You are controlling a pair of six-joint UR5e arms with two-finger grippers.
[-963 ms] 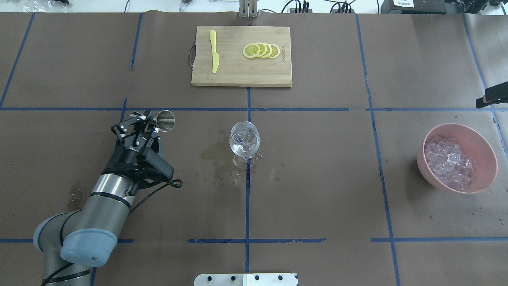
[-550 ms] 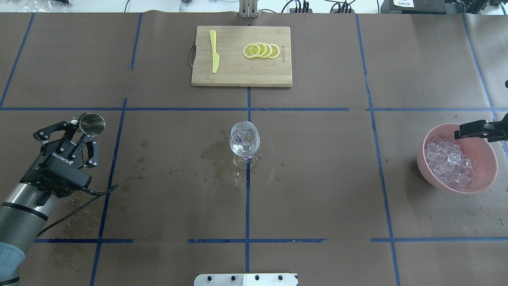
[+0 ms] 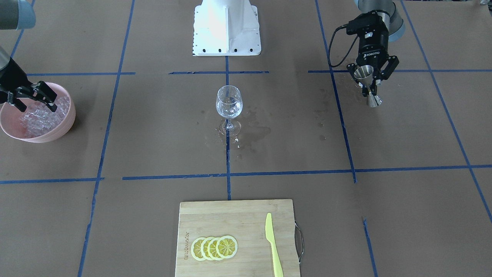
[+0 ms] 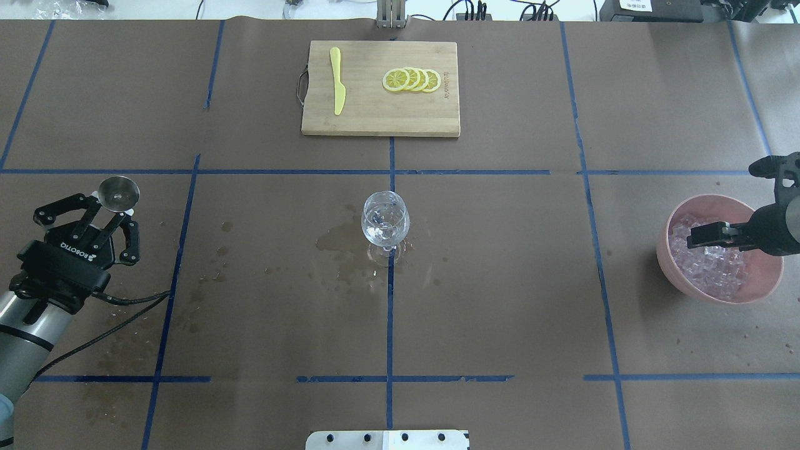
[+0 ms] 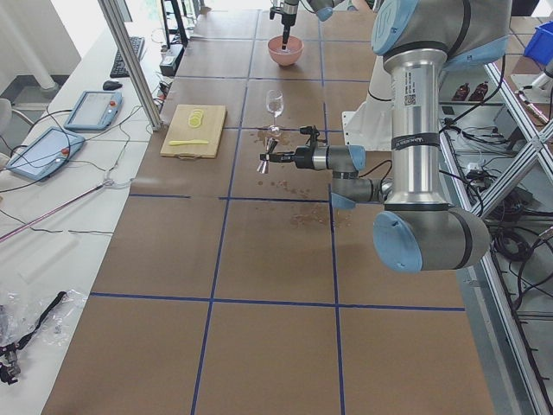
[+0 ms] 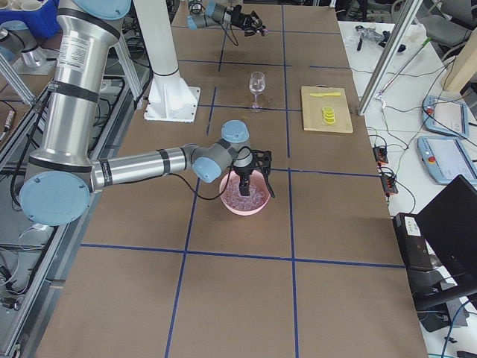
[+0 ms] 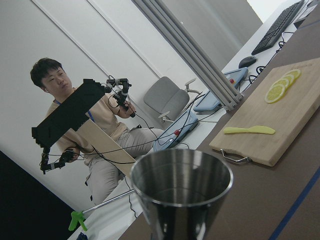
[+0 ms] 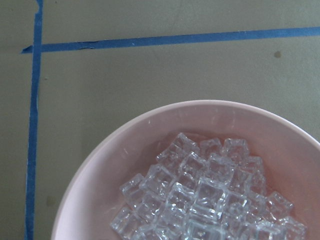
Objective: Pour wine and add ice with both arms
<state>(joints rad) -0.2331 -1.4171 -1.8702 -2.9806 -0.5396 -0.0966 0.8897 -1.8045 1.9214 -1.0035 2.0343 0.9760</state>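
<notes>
A wine glass [image 4: 385, 219] stands at the table's middle with a little clear wine in its bowl; it also shows in the front view [image 3: 229, 102]. My left gripper [image 4: 112, 214] is far to the glass's left, shut on the waist of an upright steel jigger [image 4: 119, 192], which shows at the lower middle of the left wrist view [image 7: 182, 190]. My right gripper [image 4: 706, 234] hangs open over a pink bowl [image 4: 681, 209] full of ice cubes [image 4: 712, 269], fingers spread just above the ice [image 3: 38, 115]. The right wrist view shows the ice [image 8: 205, 200], not the fingers.
A wet spill [image 4: 337, 240] darkens the paper around the glass, with drops trailing left. A wooden cutting board [image 4: 380, 119] at the far middle carries lemon slices [image 4: 412, 79] and a yellow knife [image 4: 337, 81]. The white base block [image 3: 226, 27] sits at the near edge.
My left arm has swung left, away from the glass, with the jigger, turning it from tipped to upright. My right gripper has come in from the right edge over the bowl.
</notes>
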